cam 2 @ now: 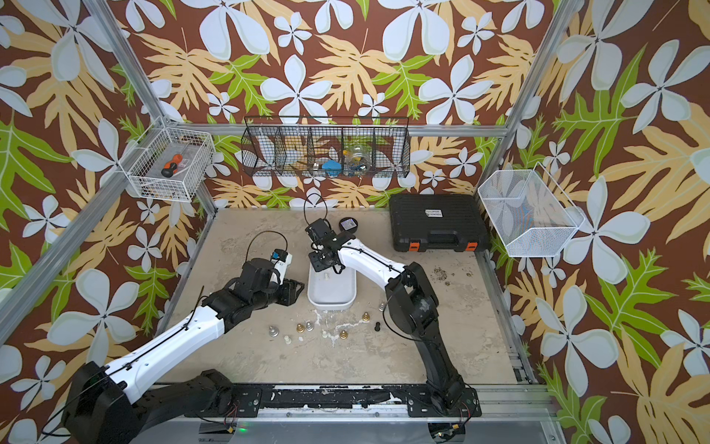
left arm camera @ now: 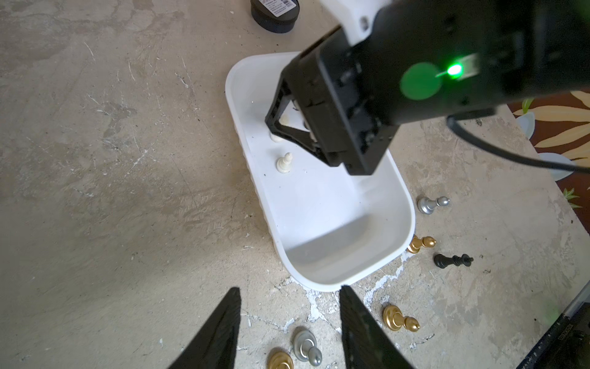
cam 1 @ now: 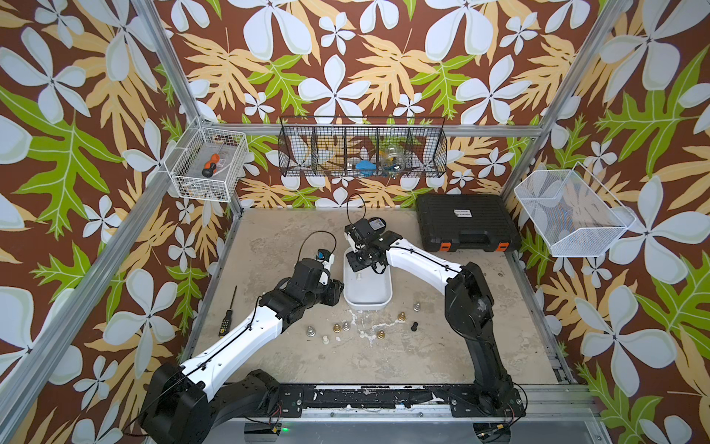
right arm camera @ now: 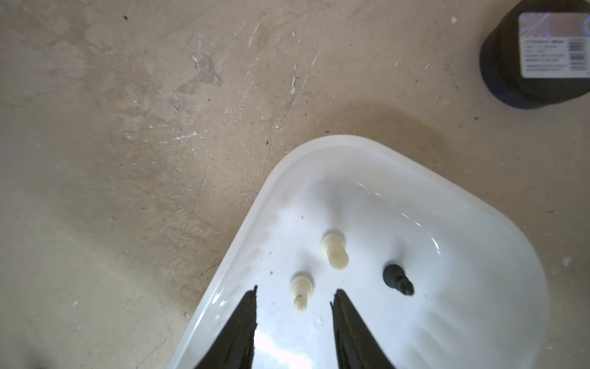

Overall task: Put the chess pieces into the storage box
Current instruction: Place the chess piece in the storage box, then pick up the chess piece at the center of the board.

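Currently the storage box (right arm camera: pixel 472 287) holds three chess pieces (right arm camera: pixel 334 254) — one black.

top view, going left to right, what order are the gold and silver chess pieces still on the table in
silver piece → gold piece → second silver piece → second gold piece → third gold piece → third silver piece

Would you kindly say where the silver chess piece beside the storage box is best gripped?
I'd pinch the silver chess piece at its narrow neck, from straight above: it stands upright on a wide base, apart from the storage box.
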Robot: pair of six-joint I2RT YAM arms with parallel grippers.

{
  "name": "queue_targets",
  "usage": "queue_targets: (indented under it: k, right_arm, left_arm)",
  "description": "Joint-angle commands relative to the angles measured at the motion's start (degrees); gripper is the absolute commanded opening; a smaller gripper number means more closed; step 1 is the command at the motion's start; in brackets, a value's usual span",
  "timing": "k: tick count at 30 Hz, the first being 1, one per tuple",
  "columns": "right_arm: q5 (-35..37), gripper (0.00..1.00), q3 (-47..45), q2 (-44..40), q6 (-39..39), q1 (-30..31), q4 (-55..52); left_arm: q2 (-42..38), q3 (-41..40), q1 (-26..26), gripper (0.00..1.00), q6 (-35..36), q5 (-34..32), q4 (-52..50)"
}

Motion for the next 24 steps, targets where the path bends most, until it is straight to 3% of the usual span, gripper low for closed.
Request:
queue_targets:
  k: [1,8,11,13,18,24]
  right_arm:
    - [-0.13,0.42,-6.36,-6.65,1.60,-0.77,2.54]
    - [-2.51,0.40,-29.61,-26.12,6.02,-7.27,9.93]
    - [-1.71,0.40,-36.39,-30.58,5.73,-9.39,8.67]
    - [-1.36,0.40,-39.83,-32.12,5.35,-10.24,7.56]
    - [-0.11,0.40,-44.87,-32.23,4.78,-10.78,5.56]
    - [2.69,0.42,-47.49,-31.38,5.65,-11.23,5.45]
  left_arm:
    - [-0.82,0.13,0.08,0.53,0.47,1.61,1.28]
    - [-0.21,0.02,-0.68,0.53,1.59,4.63,2.97]
    - [1.71,1.75,-5.05,0.53,3.47,1.77,2.10]
    - [3.29,2.95,-8.08,0.53,4.40,1.48,1.63]
    - [4.81,3.73,-9.39,0.49,3.82,11.66,4.46]
    - [4.99,4.28,-10.65,0.49,6.30,10.25,4.22]
